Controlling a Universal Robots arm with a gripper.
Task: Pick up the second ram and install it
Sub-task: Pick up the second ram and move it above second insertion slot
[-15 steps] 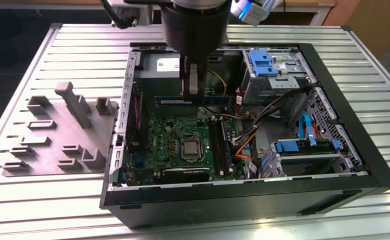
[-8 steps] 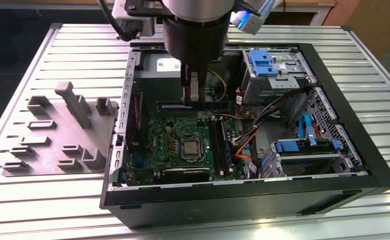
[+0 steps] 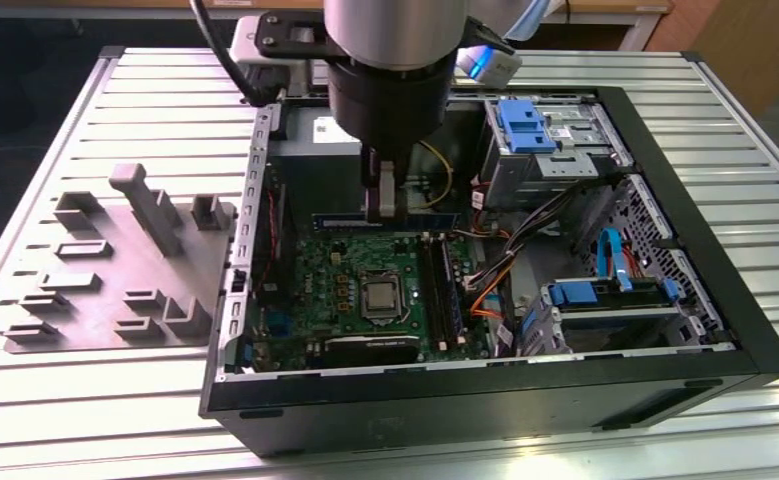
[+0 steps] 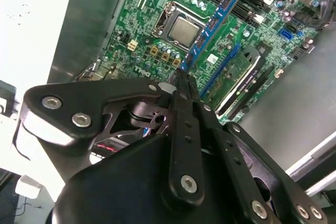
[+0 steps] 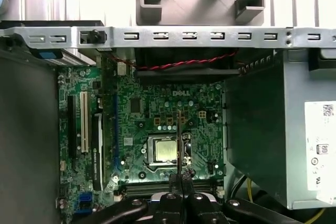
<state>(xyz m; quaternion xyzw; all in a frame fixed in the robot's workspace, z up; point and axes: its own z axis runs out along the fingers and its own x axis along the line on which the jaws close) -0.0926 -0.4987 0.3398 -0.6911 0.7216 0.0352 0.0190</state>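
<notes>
Finding: the gripper (image 4: 181, 74) is closed tight on the second ram (image 4: 215, 19), a long, flat blue-green circuit stick, above the large green square motherboard (image 5: 147, 108) inside the open black computer case (image 3: 496, 405). The second wrist view shows the stick's broad face. The first wrist view shows it edge-on over the silver square processor (image 5: 164, 150). The exterior view shows a grey moulded holder (image 3: 109, 270) outside the case, on that view's left.

The exterior view stands high and well back, looking obliquely down on the open computer case (image 3: 496, 395) on the slatted table (image 3: 82, 420), with the arm (image 3: 389, 60) entering at 12 o'clock. The first wrist view looks straight down from near, past the gripper (image 5: 180, 174), onto the motherboard (image 5: 152, 108). The second wrist view sits closer behind the gripper (image 4: 181, 74), tilted. All 3 share the motherboard and its processor (image 3: 381, 294).
</notes>
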